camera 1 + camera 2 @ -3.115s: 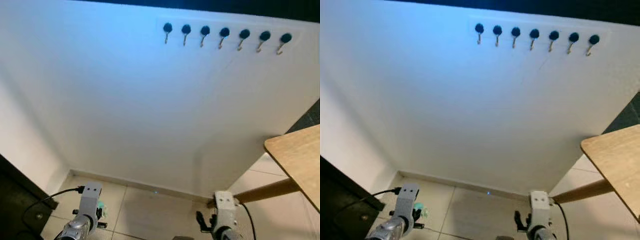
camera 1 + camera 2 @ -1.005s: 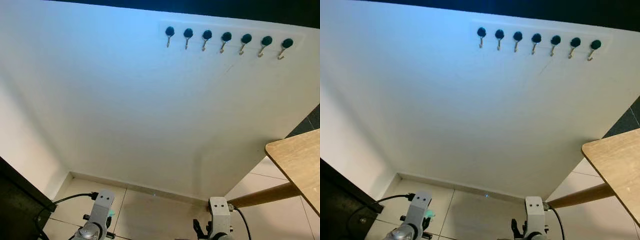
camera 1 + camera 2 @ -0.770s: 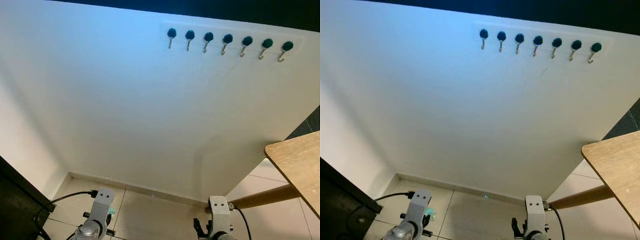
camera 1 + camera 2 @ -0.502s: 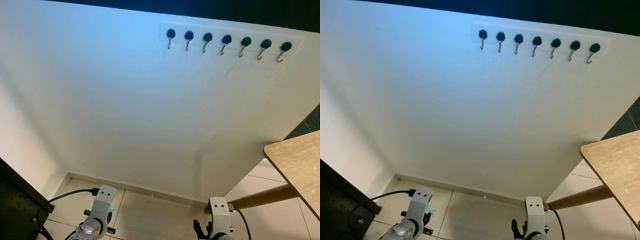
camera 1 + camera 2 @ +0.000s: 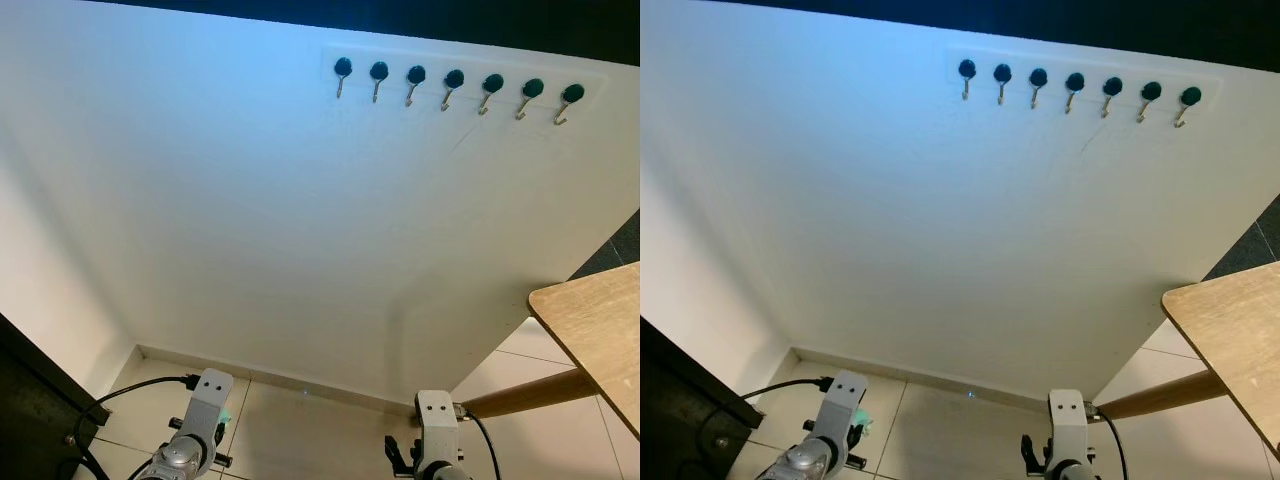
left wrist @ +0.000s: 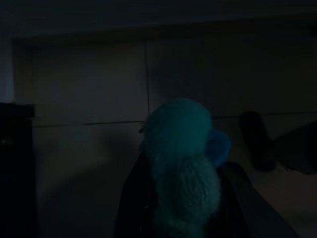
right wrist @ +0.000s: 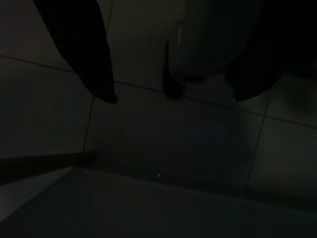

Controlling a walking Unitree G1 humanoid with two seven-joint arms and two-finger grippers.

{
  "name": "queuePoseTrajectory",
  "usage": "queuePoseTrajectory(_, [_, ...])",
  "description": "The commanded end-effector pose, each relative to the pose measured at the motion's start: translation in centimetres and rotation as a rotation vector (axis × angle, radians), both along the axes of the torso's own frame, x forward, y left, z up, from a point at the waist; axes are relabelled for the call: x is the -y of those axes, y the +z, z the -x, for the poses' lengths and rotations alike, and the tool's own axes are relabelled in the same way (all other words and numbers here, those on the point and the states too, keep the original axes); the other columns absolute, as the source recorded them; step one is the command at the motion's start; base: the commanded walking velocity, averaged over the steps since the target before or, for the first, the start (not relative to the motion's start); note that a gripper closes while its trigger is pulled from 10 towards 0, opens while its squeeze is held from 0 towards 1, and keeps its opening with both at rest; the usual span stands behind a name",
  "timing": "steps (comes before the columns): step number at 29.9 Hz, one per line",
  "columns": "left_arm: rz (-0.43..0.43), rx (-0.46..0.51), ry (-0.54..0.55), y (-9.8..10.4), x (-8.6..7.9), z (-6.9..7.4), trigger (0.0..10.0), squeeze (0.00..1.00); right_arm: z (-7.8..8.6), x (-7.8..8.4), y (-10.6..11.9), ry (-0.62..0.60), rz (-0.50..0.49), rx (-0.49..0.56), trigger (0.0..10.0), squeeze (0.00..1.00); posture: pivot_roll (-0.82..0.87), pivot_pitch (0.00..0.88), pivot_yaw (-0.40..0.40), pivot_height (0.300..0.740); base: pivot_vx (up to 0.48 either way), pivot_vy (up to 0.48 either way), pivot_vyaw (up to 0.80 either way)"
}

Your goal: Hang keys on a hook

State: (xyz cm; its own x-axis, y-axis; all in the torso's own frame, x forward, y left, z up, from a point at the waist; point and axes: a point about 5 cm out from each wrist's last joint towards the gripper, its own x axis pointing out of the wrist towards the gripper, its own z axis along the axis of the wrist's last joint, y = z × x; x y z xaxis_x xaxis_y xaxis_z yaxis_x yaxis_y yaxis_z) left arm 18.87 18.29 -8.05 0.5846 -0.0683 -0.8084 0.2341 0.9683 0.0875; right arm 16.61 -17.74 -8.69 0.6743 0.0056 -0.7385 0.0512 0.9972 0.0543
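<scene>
Left arm: hangs low, its left tool [image 6: 181, 198] closed around a fuzzy teal thing.
Right arm: hangs low, its right tool [image 7: 173, 96] has its fingers [image 7: 84, 49] spread wide apart.

No readable text, labels, brands or nos. anywhere; the wall [image 5: 300, 220] w/ its hook row [image 5: 455, 85] is unmarked.
</scene>
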Motion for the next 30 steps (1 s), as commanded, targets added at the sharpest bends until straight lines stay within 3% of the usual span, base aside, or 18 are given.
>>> queuePoseTrajectory(1, [0.004, 0.008, -0.004, 0.04, 0.43, -0.15, 10.0, 0.0, -0.06, 0.24, 0.01, -0.048, -0.007, -0.002, 10.0, 0.0, 0.05, 0.0, -0.022, 0.74, 0.0, 0.0, 0.0])
queuePoseTrajectory(5, [0.018, 0.032, 0.031, 0.31, 0.66, -0.72, 10.0, 0.0, 0.47, 0.53, -0.18, -0.112, -0.032, -0.007, 10.0, 0.0, 0.06, 0.008, -0.03, 0.74, 0.0, 0.0, 0.0])
queuePoseTrajectory(6, [0.018, 0.035, 0.032, 0.37, 0.63, -0.83, 10.0, 0.0, 0.64, 0.54, -0.25, -0.113, -0.037, -0.012, 8.7, 0.0, 0.06, 0.008, -0.03, 0.74, 0.0, 0.0, 0.0])
queuePoseTrajectory(7, [0.018, 0.035, 0.032, 0.37, 0.63, -0.83, 10.0, 0.0, 0.64, 0.54, -0.25, -0.113, -0.037, -0.012, 8.7, 0.0, 0.06, 0.008, -0.03, 0.74, 0.0, 0.0, 0.0])
queuePoseTrajectory(8, [0.019, 0.037, 0.03, 0.41, 0.62, -0.91, 10.0, 0.0, 0.79, 0.59, -0.31, -0.113, -0.039, -0.017, 3.3, 0.0, 0.07, 0.006, -0.032, 0.74, 0.0, 0.0, 0.0])
queuePoseTrajectory(9, [0.018, 0.038, 0.03, 0.43, 0.59, -0.94, 10.0, 0.0, 0.88, 0.66, -0.34, -0.115, -0.04, -0.019, 0.0, 0.0, 0.07, 0.005, -0.032, 0.74, 0.0, 0.0, 0.0])
queuePoseTrajectory(20, [0.005, 0.028, 0.006, 0.34, 0.14, -0.63, 10.0, 0.0, 0.47, 0.83, -0.13, -0.144, -0.068, 0.002, 0.0, 0.0, 0.06, 0.023, -0.017, 0.74, 0.0, 0.0, 0.0])
queuePoseTrajectory(21, [0.005, 0.028, 0.005, 0.32, 0.16, -0.58, 10.0, 0.0, 0.41, 0.79, -0.08, -0.139, -0.079, 0.008, 0.1, 0.18, 0.05, 0.022, -0.022, 0.74, 0.0, 0.0, 0.0])
queuePoseTrajectory(22, [0.005, 0.028, 0.006, 0.29, 0.18, -0.53, 10.0, 0.0, 0.46, 0.75, -0.11, -0.129, -0.083, 0.006, 10.0, 1.0, 0.05, 0.023, -0.024, 0.74, 0.0, 0.0, 0.0])
queuePoseTrajectory(30, [0.016, 0.035, 0.011, 0.37, 0.62, -0.77, 10.0, 0.0, 0.53, 0.97, -0.1, -0.121, -0.095, 0.004, 10.0, 1.0, 0.04, 0.015, -0.025, 0.74, 0.0, 0.0, 0.0])
